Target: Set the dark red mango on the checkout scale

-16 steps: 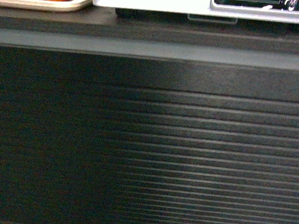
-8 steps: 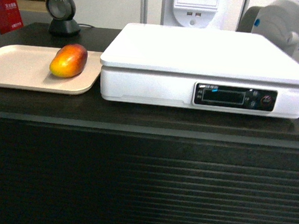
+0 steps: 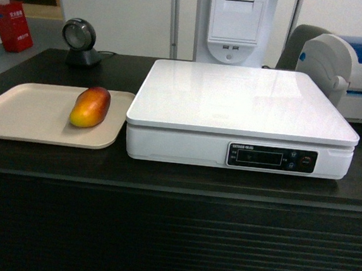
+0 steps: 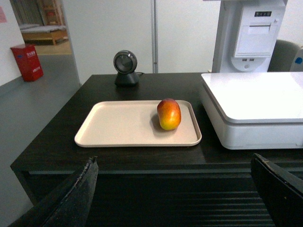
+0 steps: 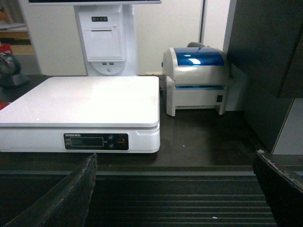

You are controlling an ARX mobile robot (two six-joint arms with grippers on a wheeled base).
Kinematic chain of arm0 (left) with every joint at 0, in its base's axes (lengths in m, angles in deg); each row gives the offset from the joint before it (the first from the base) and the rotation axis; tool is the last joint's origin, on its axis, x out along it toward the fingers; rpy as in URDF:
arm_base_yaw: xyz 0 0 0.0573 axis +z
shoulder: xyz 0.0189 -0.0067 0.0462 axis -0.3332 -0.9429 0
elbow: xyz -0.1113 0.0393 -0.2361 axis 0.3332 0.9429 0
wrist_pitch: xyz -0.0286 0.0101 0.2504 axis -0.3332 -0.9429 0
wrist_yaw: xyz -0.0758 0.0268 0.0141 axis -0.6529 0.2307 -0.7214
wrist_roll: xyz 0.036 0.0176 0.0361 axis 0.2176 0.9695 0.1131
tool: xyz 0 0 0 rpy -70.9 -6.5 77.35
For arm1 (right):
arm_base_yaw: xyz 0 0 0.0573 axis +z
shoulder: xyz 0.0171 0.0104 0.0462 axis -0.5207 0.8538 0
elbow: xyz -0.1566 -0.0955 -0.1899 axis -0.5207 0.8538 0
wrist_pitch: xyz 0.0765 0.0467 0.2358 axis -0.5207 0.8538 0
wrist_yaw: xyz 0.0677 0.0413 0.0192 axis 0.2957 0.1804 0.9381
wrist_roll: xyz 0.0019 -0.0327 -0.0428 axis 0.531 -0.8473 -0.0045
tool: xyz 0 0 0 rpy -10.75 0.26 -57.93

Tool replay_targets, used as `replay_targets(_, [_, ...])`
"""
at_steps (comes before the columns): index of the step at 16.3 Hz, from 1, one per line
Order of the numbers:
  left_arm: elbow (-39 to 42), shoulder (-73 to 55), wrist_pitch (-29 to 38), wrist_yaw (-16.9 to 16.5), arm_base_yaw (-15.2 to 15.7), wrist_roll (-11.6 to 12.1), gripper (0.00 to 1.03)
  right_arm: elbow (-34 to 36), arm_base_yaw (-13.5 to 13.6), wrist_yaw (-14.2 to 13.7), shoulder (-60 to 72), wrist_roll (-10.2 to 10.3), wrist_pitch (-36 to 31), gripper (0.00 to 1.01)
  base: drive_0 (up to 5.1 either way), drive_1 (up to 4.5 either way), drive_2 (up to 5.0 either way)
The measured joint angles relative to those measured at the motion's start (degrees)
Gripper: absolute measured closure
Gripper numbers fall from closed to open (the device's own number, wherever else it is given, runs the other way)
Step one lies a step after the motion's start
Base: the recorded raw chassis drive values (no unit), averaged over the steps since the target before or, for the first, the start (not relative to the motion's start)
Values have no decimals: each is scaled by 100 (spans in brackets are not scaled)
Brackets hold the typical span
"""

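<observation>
The head view has lifted off the counter (image 3: pixel 177 179) front, so now the mango (image 3: pixel 91 107) shows on the tray (image 3: pixel 24 112), beside the bare scale (image 3: pixel 243 115), both grippers (image 4: pixel 173 198) (image 5: pixel 175 198) wide open, nothing picked up yet.

The dark red mango (image 3: pixel 91 107) is lying on its side, its red end pointing away and its yellow-orange end facing the front, just beside the left edge of the scale (image 3: pixel 243 109) without touching it. The scale is sitting flat on the black bench (image 3: pixel 165 172) of the checkout, its glossy white square top bare, its black display panel with buttons facing forward above the ribbed slatted front
</observation>
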Motion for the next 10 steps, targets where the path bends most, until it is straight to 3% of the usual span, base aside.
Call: replay_targets(10, [0,0,-7,-4,0,0,5,0,0,9,0,0,-20,3,0,0,0])
